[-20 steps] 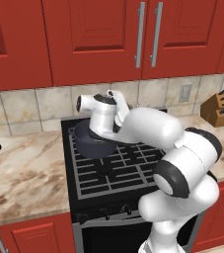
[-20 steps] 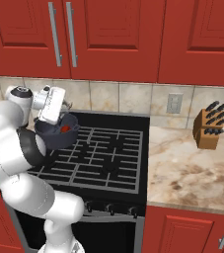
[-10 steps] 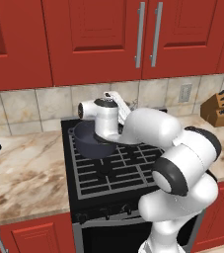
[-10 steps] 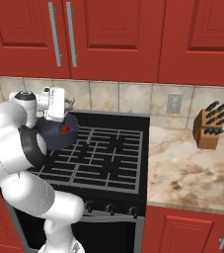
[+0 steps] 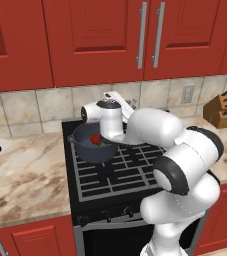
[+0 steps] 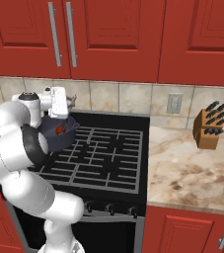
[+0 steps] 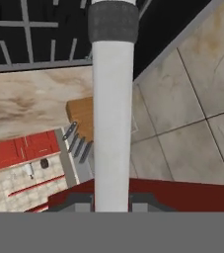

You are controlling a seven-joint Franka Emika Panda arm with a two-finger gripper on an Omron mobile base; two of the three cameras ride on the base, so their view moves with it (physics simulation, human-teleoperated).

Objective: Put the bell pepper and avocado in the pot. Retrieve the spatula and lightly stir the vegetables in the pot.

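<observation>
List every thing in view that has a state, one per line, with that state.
pot: upright on the stove's rear left grate, uncovered, vegetables inside
bell pepper: lying inside the pot
spatula: clamped in the gripper, white handle running straight out from the hand
gripper: shut on the spatula
upper cabinets: doors shut
knife block: upright on the counter, knives seated in it
</observation>
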